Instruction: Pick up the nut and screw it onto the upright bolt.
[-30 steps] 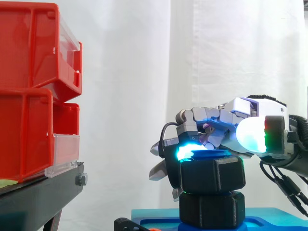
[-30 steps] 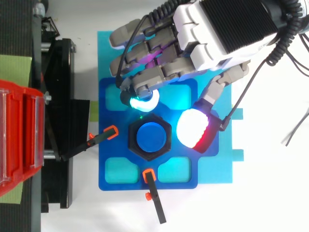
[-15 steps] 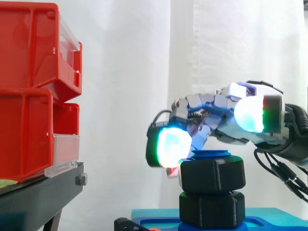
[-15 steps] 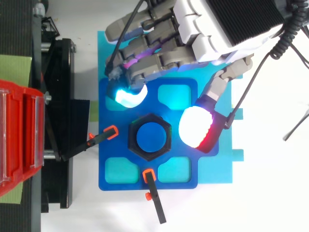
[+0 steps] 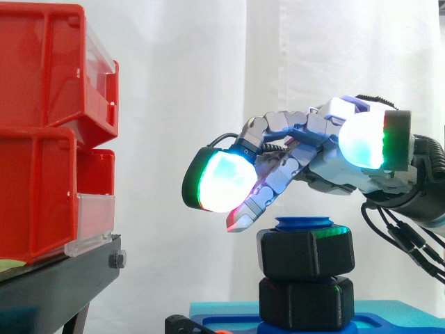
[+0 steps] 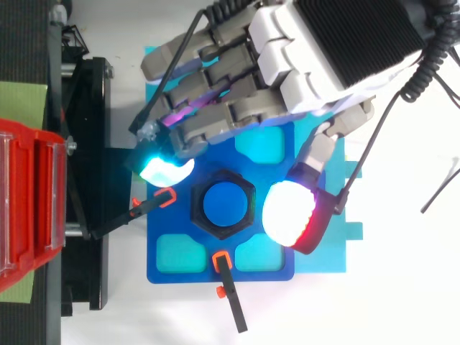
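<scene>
Fingers (image 5: 278, 129) are opening but still bent downward and spreading apart from the thumb, so the hand (image 6: 338, 36) is standing loose and wide with nothing in its grasp. In the side view one fingertip pad (image 5: 222, 182) is glowing cyan and green, hanging left of and above the nut (image 5: 306, 254) and clear of it, while the thumb pad (image 5: 365, 139) is shining higher up to the right. From above, that cyan pad (image 6: 164, 169) is hovering over the left edge of the dark blue plate (image 6: 154, 230), just beside an orange-tipped clamp (image 6: 154, 207), and the white and red thumb pad (image 6: 291, 214) is floating just right of the nut (image 6: 199, 205). The black hexagonal nut is sitting on the upright blue bolt (image 5: 304, 223), near its top, with the bolt's round head (image 6: 224, 203) showing through the nut's middle. Directly below the nut, a second black hexagonal block (image 5: 306, 303) is resting on the plate. Another clamp (image 6: 230, 295) is lying at the plate's lower edge, making 2 in all. Red bins (image 5: 42, 132) are standing at the left on a black stand (image 5: 55, 285), before the white curtain (image 5: 181, 69).
</scene>
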Robot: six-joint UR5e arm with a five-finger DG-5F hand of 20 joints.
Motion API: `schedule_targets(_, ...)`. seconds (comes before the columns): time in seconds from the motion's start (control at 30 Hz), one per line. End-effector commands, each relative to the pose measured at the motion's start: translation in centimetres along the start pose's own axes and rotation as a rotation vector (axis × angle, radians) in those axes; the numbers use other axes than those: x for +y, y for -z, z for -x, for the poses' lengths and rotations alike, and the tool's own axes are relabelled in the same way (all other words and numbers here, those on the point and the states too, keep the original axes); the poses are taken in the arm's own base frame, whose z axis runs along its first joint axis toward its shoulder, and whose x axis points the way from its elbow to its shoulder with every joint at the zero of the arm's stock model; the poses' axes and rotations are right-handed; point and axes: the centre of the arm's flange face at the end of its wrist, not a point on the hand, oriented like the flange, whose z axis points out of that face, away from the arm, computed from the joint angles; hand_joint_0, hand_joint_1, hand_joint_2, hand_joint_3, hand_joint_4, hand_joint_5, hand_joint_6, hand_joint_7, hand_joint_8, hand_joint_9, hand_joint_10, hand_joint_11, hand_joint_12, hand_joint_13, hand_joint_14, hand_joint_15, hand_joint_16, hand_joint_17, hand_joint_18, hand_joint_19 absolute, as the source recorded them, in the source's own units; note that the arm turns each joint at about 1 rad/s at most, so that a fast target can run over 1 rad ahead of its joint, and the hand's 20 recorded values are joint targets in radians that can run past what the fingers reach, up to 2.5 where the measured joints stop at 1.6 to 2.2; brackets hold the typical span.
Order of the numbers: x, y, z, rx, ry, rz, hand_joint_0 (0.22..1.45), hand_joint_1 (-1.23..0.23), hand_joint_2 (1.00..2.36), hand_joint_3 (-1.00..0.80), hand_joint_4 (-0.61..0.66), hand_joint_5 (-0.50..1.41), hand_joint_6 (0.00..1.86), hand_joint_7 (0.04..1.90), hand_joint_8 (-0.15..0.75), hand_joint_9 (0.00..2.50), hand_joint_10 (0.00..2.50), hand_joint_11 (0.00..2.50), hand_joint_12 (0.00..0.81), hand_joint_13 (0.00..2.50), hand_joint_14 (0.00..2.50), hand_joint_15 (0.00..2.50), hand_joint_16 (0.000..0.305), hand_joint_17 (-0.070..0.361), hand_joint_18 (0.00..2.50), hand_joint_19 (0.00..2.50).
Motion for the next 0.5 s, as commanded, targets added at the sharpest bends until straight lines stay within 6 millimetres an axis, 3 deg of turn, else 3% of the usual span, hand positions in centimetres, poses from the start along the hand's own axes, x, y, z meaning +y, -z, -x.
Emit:
schedule_targets(0.0,0.6,-0.4,-0.7,0.019,-0.007,-0.013,0.49,-0.13,1.00,-0.50,0.19,-0.09,0.50,0.70,0.212,0.84,0.00,0.00,0.221,0.62,0.00,0.00,0.028,0.062,0.35,0.02)
schedule_targets(0.47,1.7,-0.6,-2.2,0.045,-0.018,-0.021,0.49,-0.11,1.00,-0.50,0.22,-0.07,0.50,0.90,0.228,0.83,0.00,0.00,0.232,0.61,0.00,0.00,0.028,0.063,0.33,0.02)
